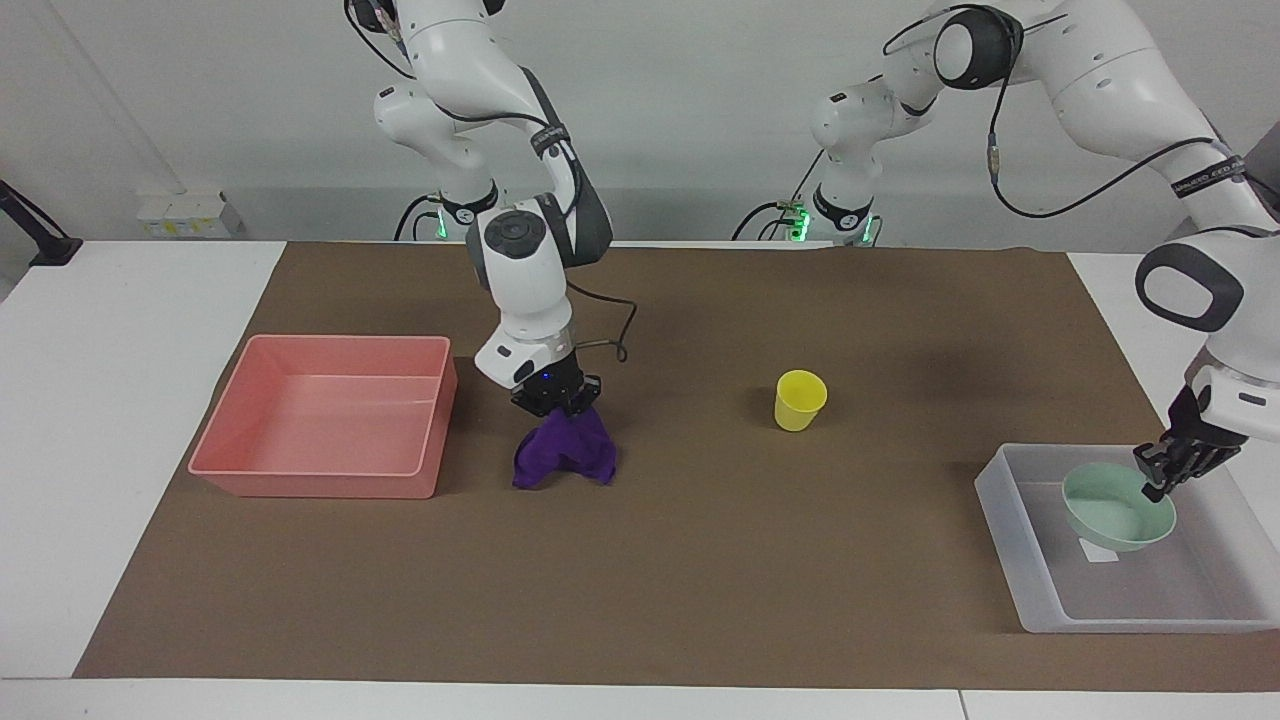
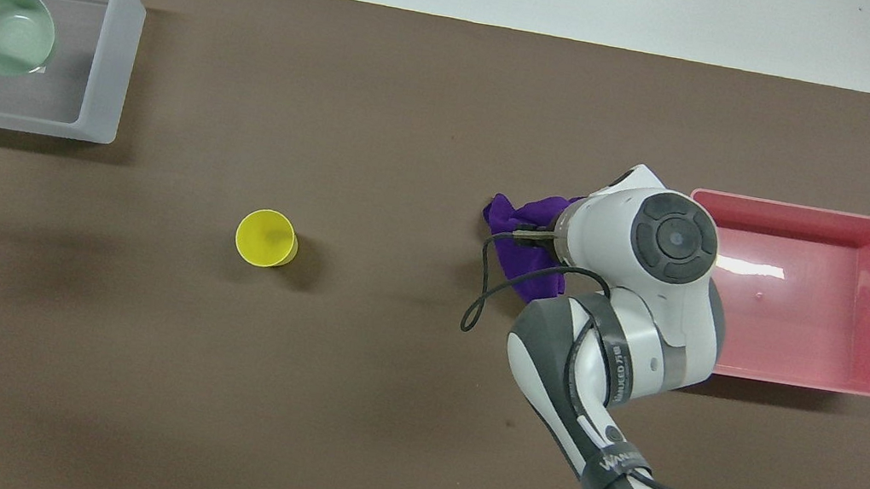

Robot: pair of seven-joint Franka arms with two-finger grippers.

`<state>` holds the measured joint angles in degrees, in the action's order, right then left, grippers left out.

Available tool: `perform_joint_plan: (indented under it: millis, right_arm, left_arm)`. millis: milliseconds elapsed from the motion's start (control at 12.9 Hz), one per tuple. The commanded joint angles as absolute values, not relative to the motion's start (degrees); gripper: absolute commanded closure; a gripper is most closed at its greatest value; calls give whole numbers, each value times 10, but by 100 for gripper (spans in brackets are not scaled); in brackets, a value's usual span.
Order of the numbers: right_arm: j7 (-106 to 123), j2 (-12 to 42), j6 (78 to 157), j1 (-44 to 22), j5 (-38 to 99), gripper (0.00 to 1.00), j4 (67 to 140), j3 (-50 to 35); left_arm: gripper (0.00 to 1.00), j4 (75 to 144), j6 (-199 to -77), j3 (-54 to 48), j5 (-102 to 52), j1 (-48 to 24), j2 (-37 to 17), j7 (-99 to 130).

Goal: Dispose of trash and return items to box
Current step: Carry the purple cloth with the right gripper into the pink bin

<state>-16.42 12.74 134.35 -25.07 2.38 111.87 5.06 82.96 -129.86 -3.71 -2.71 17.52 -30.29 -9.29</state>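
Note:
My right gripper [image 1: 556, 404] is shut on the top of the purple cloth [image 1: 562, 455], the trash. The cloth hangs in a bunch with its lower folds at the mat, beside the pink bin [image 1: 320, 415]. In the overhead view the right wrist hides that gripper and only part of the cloth [image 2: 521, 214] shows. My left gripper [image 1: 1160, 478] is shut on the rim of the mint-green bowl [image 1: 1112, 508], which is held above the floor of the translucent box [image 1: 1130, 615], over its white label. The yellow cup [image 1: 800, 400] stands upright on the mat between the cloth and the box.
A brown mat [image 1: 700, 560] covers the middle of the white table. The pink bin [image 2: 802, 295] holds nothing and lies at the right arm's end. The box [image 2: 111, 58] lies at the left arm's end, farther from the robots than the cup [image 2: 266, 237].

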Motion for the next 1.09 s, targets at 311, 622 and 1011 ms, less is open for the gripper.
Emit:
perform_joint_plan:
  millis: [311, 622, 1011]
  right_arm:
    - [-171, -11, 1202, -203, -20, 100, 1106, 45]
    - [-167, -61, 1163, -181, -20, 100, 1101, 45]
    - [-117, -87, 1102, -125, -20, 100, 1081, 45]
  left_arm:
    - [100, 792, -1293, -45, -5, 197, -366, -101]
    - [91, 809, -1288, -45, -6, 198, -360, -101]
    - [7, 798, -1274, -43, -4, 193, -361, -105]
